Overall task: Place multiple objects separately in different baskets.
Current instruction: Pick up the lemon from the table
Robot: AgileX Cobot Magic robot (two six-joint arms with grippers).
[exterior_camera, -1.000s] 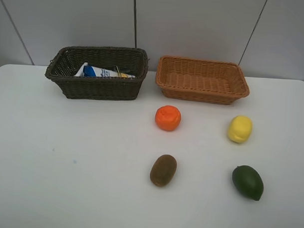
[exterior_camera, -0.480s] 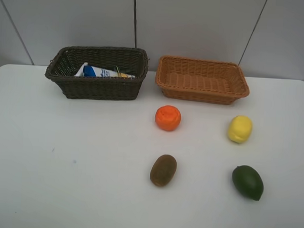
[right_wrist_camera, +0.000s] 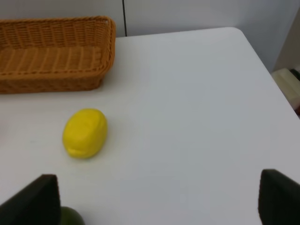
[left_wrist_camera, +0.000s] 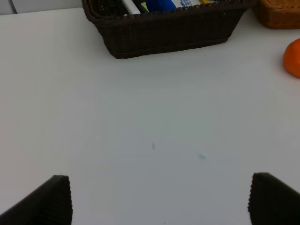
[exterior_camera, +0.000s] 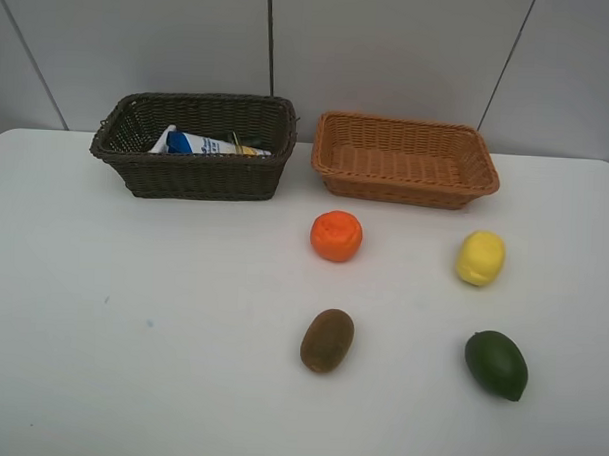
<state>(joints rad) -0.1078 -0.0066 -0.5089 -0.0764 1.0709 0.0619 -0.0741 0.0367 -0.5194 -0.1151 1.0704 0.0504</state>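
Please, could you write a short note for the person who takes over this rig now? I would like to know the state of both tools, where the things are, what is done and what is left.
Left tool: open, holds nothing, over the bare table in front of the dark brown basket.
Right tool: open, holds nothing, near the lemon.
Done: the white blue-capped tube lies in the dark brown basket; the other items there are mostly hidden.
Left: orange, lemon, kiwi and dark green fruit lie apart on the table. Nothing shows in the orange-tan basket; the fruits probably go there.
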